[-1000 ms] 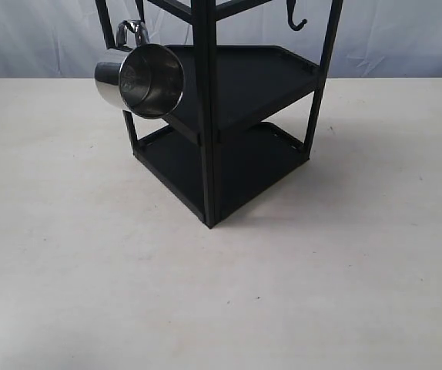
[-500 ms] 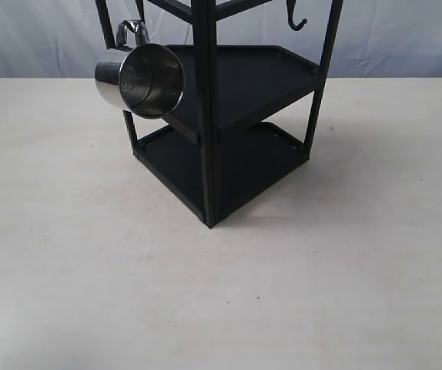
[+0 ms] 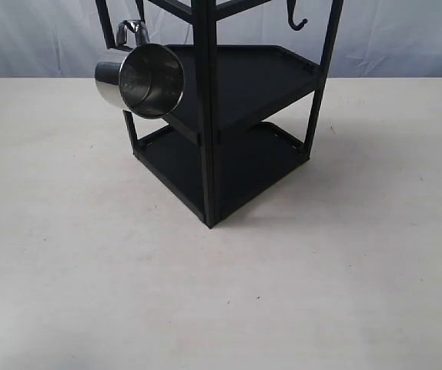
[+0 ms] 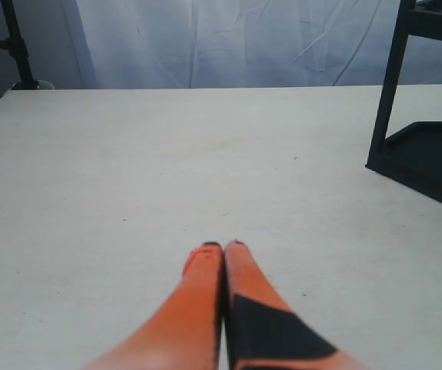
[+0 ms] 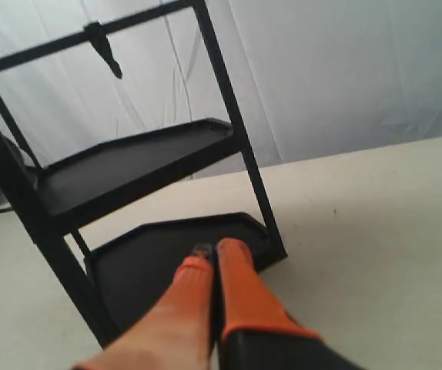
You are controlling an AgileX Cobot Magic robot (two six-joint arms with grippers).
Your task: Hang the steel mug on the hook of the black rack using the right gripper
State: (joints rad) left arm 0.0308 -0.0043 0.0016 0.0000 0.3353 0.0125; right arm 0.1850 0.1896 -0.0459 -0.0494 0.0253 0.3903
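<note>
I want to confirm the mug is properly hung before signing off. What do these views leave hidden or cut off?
- Exterior view: the hook holding the steel mug is cut off by the top edge, so the handle's seating is unclear.
- Exterior view: neither arm is in frame.
- Right wrist view: the right gripper is shut; the mug is only partly in view at the left edge.
- Left wrist view: only a corner of the black rack shows.

Off-white matte table (image 3: 90,254) fills most of the exterior view, faint scuffs and tiny dark specks scattered around 6 o'clock. Soft even light, with a diffuse shadow on the tabletop toward 3 o'clock. Behind the table's far edge, at 12 o'clock, hangs a wrinkled pale blue-white fabric backdrop (image 3: 44,38). Left wrist view shows the same curtain (image 4: 229,42), plus a thin dark stand pole (image 4: 15,42) at the table's far corner, 10 o'clock.
</note>
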